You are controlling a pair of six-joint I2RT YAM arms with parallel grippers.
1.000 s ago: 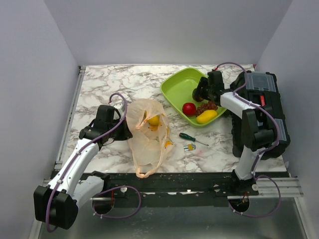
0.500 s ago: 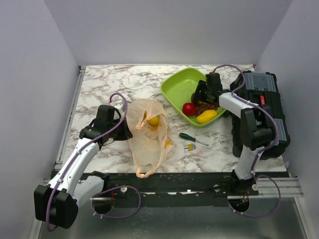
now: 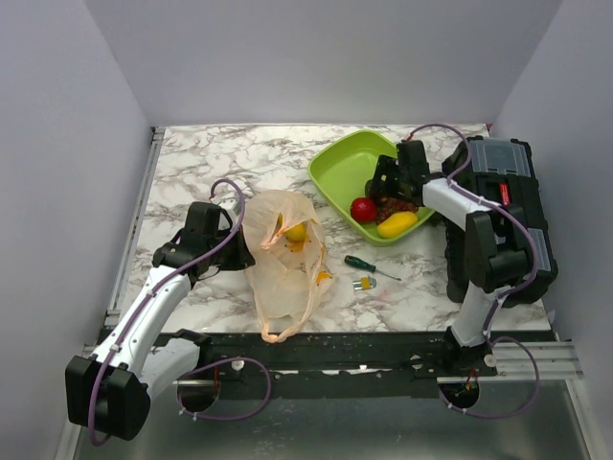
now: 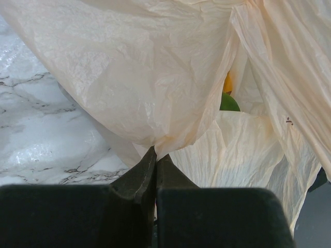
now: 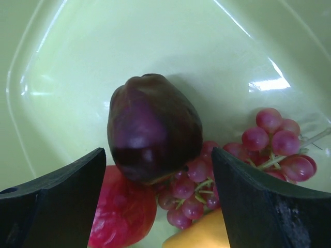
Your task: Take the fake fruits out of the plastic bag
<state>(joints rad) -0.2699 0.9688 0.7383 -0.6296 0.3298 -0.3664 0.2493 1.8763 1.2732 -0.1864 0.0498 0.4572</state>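
The peach plastic bag (image 3: 284, 259) lies on the marble table, with a yellow fruit (image 3: 296, 232) and orange pieces showing through it. My left gripper (image 3: 238, 251) is shut on the bag's left edge; the left wrist view shows the film (image 4: 155, 93) pinched between the jaws, with yellow and green pieces (image 4: 227, 98) inside. My right gripper (image 5: 160, 170) is open above the green tray (image 3: 345, 168), just over a dark purple plum (image 5: 154, 135) that rests on red grapes (image 5: 269, 139) beside a red apple (image 5: 121, 214) and a yellow fruit (image 5: 201, 235).
A green-handled screwdriver (image 3: 369, 265) and a small yellow-and-silver piece (image 3: 364, 283) lie between bag and tray. A black toolbox (image 3: 508, 216) stands at the right edge. Grey walls close in the table on three sides.
My right gripper was already over the fruits in the tray and has opened wider. The left arm and the bag have not moved.
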